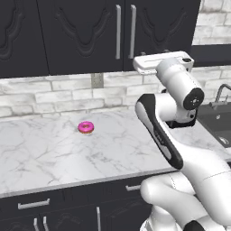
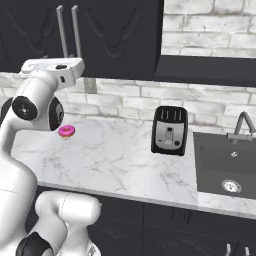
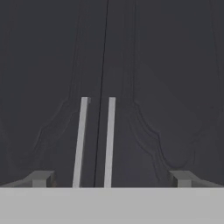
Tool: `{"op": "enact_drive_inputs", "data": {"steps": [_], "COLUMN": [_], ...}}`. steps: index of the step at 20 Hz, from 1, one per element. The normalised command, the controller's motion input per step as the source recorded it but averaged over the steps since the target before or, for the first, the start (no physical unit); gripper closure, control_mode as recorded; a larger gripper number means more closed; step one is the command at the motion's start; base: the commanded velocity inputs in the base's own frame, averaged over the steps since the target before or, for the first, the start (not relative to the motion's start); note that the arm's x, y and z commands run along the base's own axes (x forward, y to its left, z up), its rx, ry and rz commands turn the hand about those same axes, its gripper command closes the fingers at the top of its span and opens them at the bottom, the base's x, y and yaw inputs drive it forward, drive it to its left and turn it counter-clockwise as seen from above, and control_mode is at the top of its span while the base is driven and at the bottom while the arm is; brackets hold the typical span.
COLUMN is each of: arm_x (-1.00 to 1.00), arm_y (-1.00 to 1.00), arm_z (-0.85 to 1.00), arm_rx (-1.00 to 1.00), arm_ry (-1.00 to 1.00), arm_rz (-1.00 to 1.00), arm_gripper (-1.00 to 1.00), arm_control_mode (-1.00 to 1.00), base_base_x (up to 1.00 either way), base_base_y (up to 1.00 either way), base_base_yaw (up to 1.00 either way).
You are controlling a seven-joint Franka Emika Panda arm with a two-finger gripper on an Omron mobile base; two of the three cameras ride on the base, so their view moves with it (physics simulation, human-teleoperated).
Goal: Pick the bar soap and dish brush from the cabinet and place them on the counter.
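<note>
Facing the dark black upper wall cabinet [image 3: 131, 65] with carved panel doors, the pincer [image 3: 112, 178] is spread wide, its two pale fingertips [image 3: 41, 178] far apart at the bottom of the hand view and pinching nothing. Both doors are shut, so the bar soap and dish brush cannot be seen and their long axes cannot be told. Two long silver bar handles [image 3: 109, 142] run upright, side by side, either side of the thin seam where the doors meet; both lie between the fingertips, left of midway.

From the base views, the white arm's hand [image 1: 155, 63] is raised level with the cabinet's lower edge, just right of the handles [image 1: 125, 31].

Below the cabinet, the wide white marble table [image 1: 54, 153] with grey veins carries a pink frosted donut [image 1: 85, 127], lying flat and well apart from the arm. Right of the cabinet on the table: a black toaster [image 2: 170, 131] standing upright, then a dark sink [image 2: 225, 165] with a grey tap [image 2: 242, 125]. Pale brick wall [image 1: 54, 94] behind; dark drawers [image 1: 34, 205] with horizontal handles beneath the table.
</note>
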Motion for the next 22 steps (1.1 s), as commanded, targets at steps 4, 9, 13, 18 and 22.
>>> {"op": "enact_drive_inputs", "data": {"steps": [4, 9, 13, 18, 22], "arm_x": [0.31, 0.32, 0.36, 0.34, 0.30], "arm_y": [0.00, 0.00, 0.02, 0.13, 0.12], "arm_z": [0.00, 0.00, 0.00, 0.00, -0.01], "arm_rx": [0.00, 0.00, 0.00, 0.00, 0.00], "arm_ry": [0.00, 0.00, 0.01, 0.01, 0.00], "arm_rz": [0.00, 0.00, 0.00, 0.00, 0.00], "arm_gripper": [-1.00, -1.00, -1.00, -1.00, -1.00], "arm_control_mode": [-1.00, -1.00, -1.00, -1.00, -1.00], "base_base_x": [0.00, 0.00, 0.00, 0.00, 0.00], "base_base_y": [0.00, 0.00, 0.00, 0.00, 0.00], "base_base_yaw": [0.00, 0.00, 0.00, 0.00, 0.00]}}
